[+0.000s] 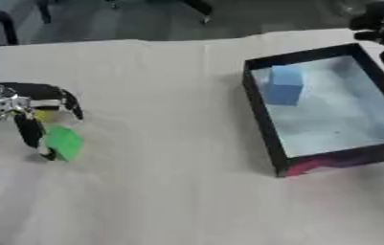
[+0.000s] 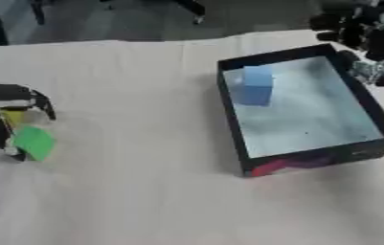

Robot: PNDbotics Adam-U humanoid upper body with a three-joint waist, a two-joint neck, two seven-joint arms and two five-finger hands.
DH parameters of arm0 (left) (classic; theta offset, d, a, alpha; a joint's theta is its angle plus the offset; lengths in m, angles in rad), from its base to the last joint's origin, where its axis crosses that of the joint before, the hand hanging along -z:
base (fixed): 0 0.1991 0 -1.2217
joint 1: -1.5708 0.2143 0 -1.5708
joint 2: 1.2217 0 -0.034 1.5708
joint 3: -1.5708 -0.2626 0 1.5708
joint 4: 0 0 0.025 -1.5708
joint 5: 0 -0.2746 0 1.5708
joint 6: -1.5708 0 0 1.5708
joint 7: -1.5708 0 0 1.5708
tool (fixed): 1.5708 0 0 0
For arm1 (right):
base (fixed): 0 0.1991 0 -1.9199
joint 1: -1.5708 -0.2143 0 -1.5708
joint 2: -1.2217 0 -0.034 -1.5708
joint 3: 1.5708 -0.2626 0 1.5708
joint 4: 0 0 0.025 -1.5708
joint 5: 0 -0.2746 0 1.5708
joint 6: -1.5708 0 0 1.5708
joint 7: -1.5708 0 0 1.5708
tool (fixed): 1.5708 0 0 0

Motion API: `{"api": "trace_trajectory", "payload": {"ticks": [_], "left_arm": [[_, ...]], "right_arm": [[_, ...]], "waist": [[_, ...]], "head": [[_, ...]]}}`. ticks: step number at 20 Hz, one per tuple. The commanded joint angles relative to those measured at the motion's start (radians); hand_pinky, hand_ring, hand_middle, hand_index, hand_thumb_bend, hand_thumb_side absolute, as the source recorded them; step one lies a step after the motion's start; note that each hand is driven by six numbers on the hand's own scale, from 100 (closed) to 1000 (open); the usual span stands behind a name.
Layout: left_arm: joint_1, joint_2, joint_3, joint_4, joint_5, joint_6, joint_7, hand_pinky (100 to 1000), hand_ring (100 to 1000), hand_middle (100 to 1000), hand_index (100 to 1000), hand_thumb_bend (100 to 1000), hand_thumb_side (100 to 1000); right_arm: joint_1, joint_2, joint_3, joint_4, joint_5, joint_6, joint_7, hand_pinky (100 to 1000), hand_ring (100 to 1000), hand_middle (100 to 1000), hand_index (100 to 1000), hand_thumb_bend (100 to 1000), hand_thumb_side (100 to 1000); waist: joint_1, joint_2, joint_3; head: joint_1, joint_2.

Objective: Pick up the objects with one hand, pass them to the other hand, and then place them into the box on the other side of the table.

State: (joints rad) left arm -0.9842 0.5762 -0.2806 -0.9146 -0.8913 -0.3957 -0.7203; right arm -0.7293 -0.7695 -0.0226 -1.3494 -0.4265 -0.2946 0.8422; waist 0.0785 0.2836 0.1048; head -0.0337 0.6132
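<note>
1. So, standing by the table: the robot's left hand (image 1: 29, 107) is down at the left edge of the cloth, fingers curled over in an arch with the tips pointing at the table.
2. Its fingers and thumb are curved around a green block (image 1: 63, 142), which sits right at the fingertips. Looks pinched between them, and it's low, at or just above the cloth. Can't tell if it's actually lifted.
3. Tucked under the same hand there's a bit of something yellow (image 1: 46, 115), just above the green block. Too blurry to say what it is, only the colour.
4. Moving out across the beige tablecloth (image 1: 161, 191), the middle stretch between the hand and the box is just plain cloth.
5. Over on the right side sits the black-walled box (image 1: 262, 115), open on top, pale grey floor, with a pinkish-red patch on its near outer wall.
6. Inside the box, near the far-left corner, a blue block (image 1: 285, 85) stands upright, close to the left wall.
7. The right hand (image 2: 358, 31) is up in the far right corner, just past the box's far right corner. It's a dark blur there, so honestly no idea what its grip is doing.
</note>
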Motion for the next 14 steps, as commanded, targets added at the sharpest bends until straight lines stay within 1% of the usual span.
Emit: {"api": "trace_trajectory", "payload": {"ticks": [1, 4, 6, 9, 10, 14], "left_arm": [[-0.019, 0.047, 0.011, -0.016, -0.006, -0.077, -0.094, 830, 860, 777, 806, 679, 100], [-0.017, 0.045, 0.011, -0.013, -0.008, -0.078, -0.102, 830, 856, 774, 809, 668, 100], [-0.016, 0.043, 0.010, -0.011, -0.008, -0.079, -0.110, 831, 857, 778, 830, 670, 100], [-0.017, 0.043, 0.007, -0.010, -0.008, -0.082, -0.121, 830, 857, 779, 830, 665, 100], [-0.016, 0.045, 0.007, -0.009, -0.009, -0.083, -0.127, 831, 858, 784, 837, 647, 100], [-0.015, 0.052, 0.007, -0.003, -0.008, -0.085, -0.152, 835, 861, 798, 874, 627, 100]], "right_arm": [[-0.011, -0.025, -0.012, -0.005, 0.006, -0.010, 0.006, 1000, 1000, 910, 1000, 100, 117], [-0.009, -0.025, -0.013, -0.005, 0.006, -0.010, 0.006, 1000, 1000, 909, 1000, 100, 118], [-0.009, -0.025, -0.014, -0.005, 0.006, -0.010, 0.006, 1000, 1000, 908, 1000, 100, 108], [-0.007, -0.024, -0.015, -0.004, 0.007, -0.010, 0.006, 1000, 1000, 907, 1000, 100, 120], [-0.006, -0.024, -0.015, -0.004, 0.008, -0.010, 0.006, 1000, 1000, 906, 1000, 100, 119], [-0.004, -0.025, -0.016, -0.002, 0.012, -0.013, 0.005, 1000, 1000, 905, 1000, 100, 118]], "waist": [[-0.006, -0.115, 0.002], [-0.006, -0.114, 0.001], [-0.007, -0.114, 0.000], [-0.007, -0.114, 0.001], [-0.007, -0.114, 0.001], [-0.006, -0.115, 0.001]], "head": [[0.002, -0.006], [0.003, -0.007], [0.003, -0.008], [0.004, -0.008], [0.004, -0.008], [0.003, -0.007]]}}
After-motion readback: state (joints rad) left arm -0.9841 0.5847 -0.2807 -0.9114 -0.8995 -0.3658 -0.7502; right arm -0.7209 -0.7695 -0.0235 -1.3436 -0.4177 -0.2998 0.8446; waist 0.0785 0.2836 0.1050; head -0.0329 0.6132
